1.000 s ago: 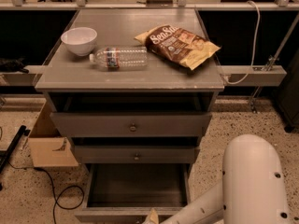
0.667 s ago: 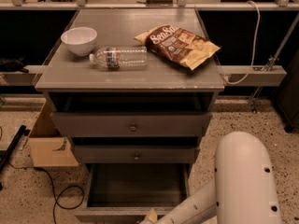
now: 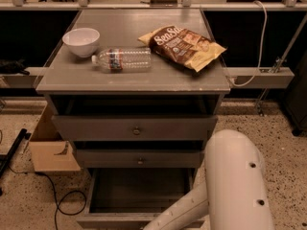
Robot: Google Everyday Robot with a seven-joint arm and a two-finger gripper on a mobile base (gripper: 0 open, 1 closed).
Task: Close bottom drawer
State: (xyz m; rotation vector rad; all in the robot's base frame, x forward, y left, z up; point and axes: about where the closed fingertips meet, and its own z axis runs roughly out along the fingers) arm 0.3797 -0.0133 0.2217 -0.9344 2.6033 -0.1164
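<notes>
1. Our white arm point(image 3: 237, 181) bulks at lower right, and its forearm slants down-left over the front of the bottom drawer point(image 3: 136, 191).
2. The gripper lies past the lower edge, so we cannot tell how its jaws stand.
3. The bottom drawer stands pulled out beneath the middle drawer point(image 3: 139, 159).
4. Since a second ago the arm has shifted left, and the drawer remains open.

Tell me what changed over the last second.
The robot's arm swung left, toward the open bottom drawer, with its forearm low across the drawer's front. The gripper is out of view, below the picture's bottom edge. No grasp or release shows. The drawer is still pulled out. The bowl, water bottle and chip bag have not moved.
</notes>
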